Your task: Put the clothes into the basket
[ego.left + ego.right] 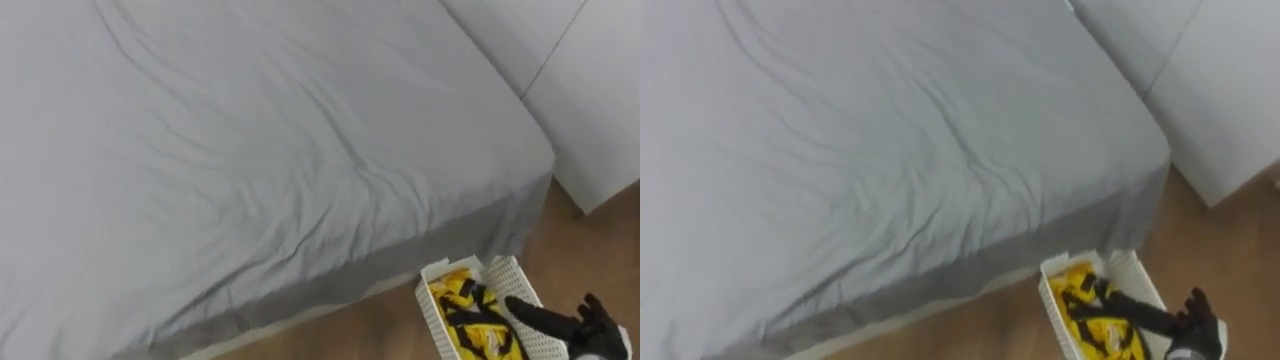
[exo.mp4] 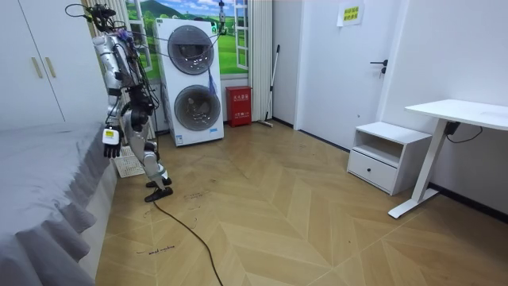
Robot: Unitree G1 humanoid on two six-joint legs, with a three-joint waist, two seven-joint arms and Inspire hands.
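One white lattice basket (image 1: 508, 272) stands on the wooden floor (image 1: 380, 325), just beside the corner of the one bed (image 1: 250, 150). The bed carries a creased grey sheet and no clothing lies on it. The clothes (image 1: 465, 312) are in the basket: a crumpled yellow bundle with black bands. How many pieces make it up I cannot tell.

The right robot hand (image 1: 588, 326) comes in from the lower right, its dark fingers (image 1: 535, 314) stretched out straight over the basket's right side, above the clothes. Nothing is clasped in it.

A white wardrobe (image 1: 590, 110) rises beyond the bed's far corner. In the room view the robot stands at the bed's edge, bent a little forward, with the basket on the floor by its legs. Behind it is one white laundry unit (image 2: 194, 79) with two round doors, one above the other, and beside that one red box (image 2: 239, 105). Across the room are one low white cabinet (image 2: 389, 147) with a drawer and one white desk (image 2: 460, 111).
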